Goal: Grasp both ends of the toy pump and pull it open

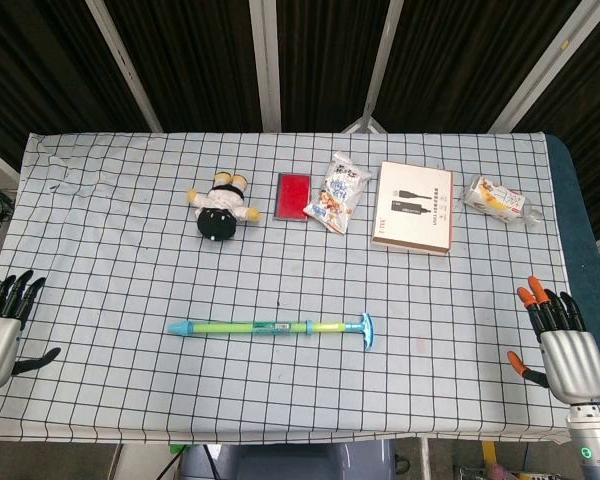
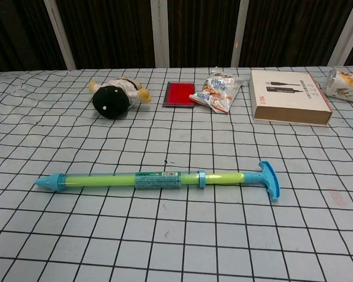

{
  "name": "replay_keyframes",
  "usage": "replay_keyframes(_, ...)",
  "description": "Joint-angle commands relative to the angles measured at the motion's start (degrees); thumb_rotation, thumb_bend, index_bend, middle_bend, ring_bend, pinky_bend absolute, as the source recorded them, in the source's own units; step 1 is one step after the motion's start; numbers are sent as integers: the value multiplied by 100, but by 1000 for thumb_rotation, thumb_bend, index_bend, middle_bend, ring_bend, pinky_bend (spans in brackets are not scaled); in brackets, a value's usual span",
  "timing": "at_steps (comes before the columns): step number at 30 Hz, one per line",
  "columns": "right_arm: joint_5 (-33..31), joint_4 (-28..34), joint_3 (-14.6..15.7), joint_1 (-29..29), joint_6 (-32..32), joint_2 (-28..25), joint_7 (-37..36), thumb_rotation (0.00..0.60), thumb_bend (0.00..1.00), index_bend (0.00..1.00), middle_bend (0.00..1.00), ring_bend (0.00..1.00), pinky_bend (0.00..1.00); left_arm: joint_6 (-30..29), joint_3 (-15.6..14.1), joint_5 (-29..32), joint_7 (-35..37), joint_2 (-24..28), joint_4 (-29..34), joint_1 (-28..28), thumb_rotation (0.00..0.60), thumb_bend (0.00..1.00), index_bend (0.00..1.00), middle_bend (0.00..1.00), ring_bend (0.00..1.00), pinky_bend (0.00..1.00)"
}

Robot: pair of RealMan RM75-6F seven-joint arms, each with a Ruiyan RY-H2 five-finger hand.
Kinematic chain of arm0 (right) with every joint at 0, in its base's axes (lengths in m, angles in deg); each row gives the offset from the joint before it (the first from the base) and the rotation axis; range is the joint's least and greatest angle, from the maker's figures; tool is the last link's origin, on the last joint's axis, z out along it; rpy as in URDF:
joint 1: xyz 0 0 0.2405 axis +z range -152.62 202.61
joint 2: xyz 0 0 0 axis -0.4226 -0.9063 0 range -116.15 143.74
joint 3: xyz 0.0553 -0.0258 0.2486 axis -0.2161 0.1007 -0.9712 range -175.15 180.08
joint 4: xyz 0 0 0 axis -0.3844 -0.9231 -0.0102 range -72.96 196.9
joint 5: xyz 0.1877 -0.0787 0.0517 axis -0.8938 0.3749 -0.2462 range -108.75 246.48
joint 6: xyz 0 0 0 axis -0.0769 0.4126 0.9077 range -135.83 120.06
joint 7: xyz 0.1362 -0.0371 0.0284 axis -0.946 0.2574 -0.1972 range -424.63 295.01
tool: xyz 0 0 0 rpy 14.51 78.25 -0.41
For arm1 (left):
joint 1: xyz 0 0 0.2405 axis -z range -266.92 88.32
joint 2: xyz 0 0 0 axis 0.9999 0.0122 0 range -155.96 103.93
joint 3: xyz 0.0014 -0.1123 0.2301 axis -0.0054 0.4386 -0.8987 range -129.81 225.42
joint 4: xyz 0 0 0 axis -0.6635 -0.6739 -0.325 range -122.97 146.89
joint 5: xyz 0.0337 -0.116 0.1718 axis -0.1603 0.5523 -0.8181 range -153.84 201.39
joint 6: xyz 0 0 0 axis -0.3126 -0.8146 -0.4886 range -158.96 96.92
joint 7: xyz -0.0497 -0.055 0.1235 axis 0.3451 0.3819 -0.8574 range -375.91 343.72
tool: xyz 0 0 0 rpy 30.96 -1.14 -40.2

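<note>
The toy pump [image 1: 270, 327] [image 2: 157, 179] lies flat on the checked cloth near the front, a green tube with a blue nozzle pointing left and a blue T-handle [image 1: 366, 329] [image 2: 269, 180] at its right end. My left hand [image 1: 2, 330] sits at the table's left edge with fingers spread, holding nothing, far from the nozzle. At the right edge my right hand [image 1: 563, 350], with orange fingertips, is likewise spread and empty, well to the right of the handle. Neither hand shows in the chest view.
Along the back stand a plush doll [image 1: 219, 208], a red card [image 1: 293, 195], a snack packet [image 1: 337, 192], a white-and-brown box [image 1: 413, 207] and a clear plastic bottle with a label. The checked tablecloth [image 1: 100, 260] covers all but a blue strip at the table's right side.
</note>
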Motion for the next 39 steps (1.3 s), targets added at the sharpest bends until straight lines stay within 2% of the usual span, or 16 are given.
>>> replay_keyframes(1,10,-4,5,-1,1,-4,-4,600,305,0,0,0,0,4,-11,-5,-14,9,10,-3,600,8,0,0,0,0)
replay_keyframes(20,150,29,31,40,1,27,-82,600,305,0,0,0,0,53,-3,91,8,44,72,-6,600,8,0,0,0,0)
replay_keyframes(28,44,236,-56,226,-280,37,-90,600,304,0,0,0,0,24,-32,39,-71,61,125,-16,600,8,0,0,0,0)
replay_keyframes(30,69,294,-125,348,-372,82,-47,600,304,31,0,0,0,7,-45,-1,-67,57,131,-19,600,8,0,0,0,0)
replay_keyframes(33,4,394,-209,528,-589,202,134,600,304,145,8,0,0,13,-55,-11,-59,54,134,-18,600,13,0,0,0,0)
replay_keyframes(39,-251,674,-315,936,-1204,600,645,600,305,299,80,0,0,68,-42,54,-4,67,157,-7,600,15,0,0,0,0)
